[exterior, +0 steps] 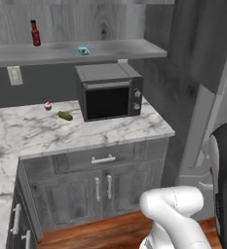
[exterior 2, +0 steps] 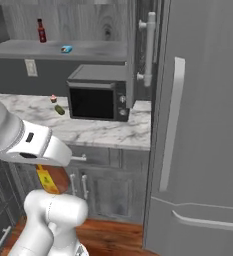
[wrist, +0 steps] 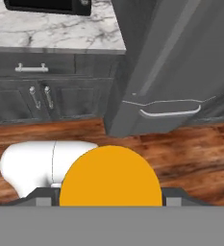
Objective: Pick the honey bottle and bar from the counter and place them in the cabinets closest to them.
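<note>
The honey bottle [wrist: 110, 176] is held in the gripper [wrist: 110, 202]: in the hand view its round yellow-orange cap sits squarely between the two dark finger tips, which are closed against its sides. In the right base view the amber body of the bottle [exterior 2: 46, 181] is seen hanging below the white forearm, low in front of the lower doors and well away from any shelf.

The bar [exterior: 83, 50] is judged to be already stowed, since its blue wrapper lies on the open grey shelf of the cabinets [exterior: 66, 51] above the microwave [exterior: 110, 92], some way to the right of a dark-red sauce bottle [exterior: 35, 33]. The same arrangement is seen from the other side, the bar [exterior 2: 66, 49] resting on the shelf.

On the counter [exterior: 47, 131] only a green pickle-like vegetable [exterior: 65, 115] and a small pink-topped item [exterior: 47, 105] (too small to identify) are left beside the microwave.

About half of the task is therefore taken as done. What remains is for the bottle to be carried to its nearest cabinet and set down; which cabinet that is cannot be told from these views.
</note>
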### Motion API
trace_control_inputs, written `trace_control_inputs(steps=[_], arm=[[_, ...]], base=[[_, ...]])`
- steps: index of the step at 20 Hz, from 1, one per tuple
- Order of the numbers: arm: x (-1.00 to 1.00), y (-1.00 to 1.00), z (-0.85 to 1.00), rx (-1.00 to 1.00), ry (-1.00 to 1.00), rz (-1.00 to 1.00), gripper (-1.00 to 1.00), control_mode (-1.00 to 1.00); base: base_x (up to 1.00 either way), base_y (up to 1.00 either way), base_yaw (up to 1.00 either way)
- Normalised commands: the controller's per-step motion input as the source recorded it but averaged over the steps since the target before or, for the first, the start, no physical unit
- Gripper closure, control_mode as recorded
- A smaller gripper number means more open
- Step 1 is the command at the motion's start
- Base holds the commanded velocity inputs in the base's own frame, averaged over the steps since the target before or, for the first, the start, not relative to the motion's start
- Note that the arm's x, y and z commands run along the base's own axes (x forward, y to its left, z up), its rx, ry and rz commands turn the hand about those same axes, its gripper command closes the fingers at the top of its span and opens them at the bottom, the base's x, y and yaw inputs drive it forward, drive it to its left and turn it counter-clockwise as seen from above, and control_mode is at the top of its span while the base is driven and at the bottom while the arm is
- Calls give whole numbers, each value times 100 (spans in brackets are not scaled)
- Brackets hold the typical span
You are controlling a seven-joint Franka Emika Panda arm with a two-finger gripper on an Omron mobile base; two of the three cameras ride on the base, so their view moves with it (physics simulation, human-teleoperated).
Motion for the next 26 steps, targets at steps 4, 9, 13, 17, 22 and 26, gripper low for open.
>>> trace_control_inputs(steps=[4,9,13,17,22,26], arm=[[0,0,0,0,0,0,100,100],[0,0,0,0,0,0,100,100],[0,0,0,0,0,0,100,100],[0,0,0,0,0,0,100,100],[0,0,0,0,0,0,100,100],[0,0,0,0,0,0,100,100]], base=[[-7,-67,0],[-9,-68,0],[-9,-68,0],[-10,-69,0],[-24,-69,0],[-59,-51,0]])
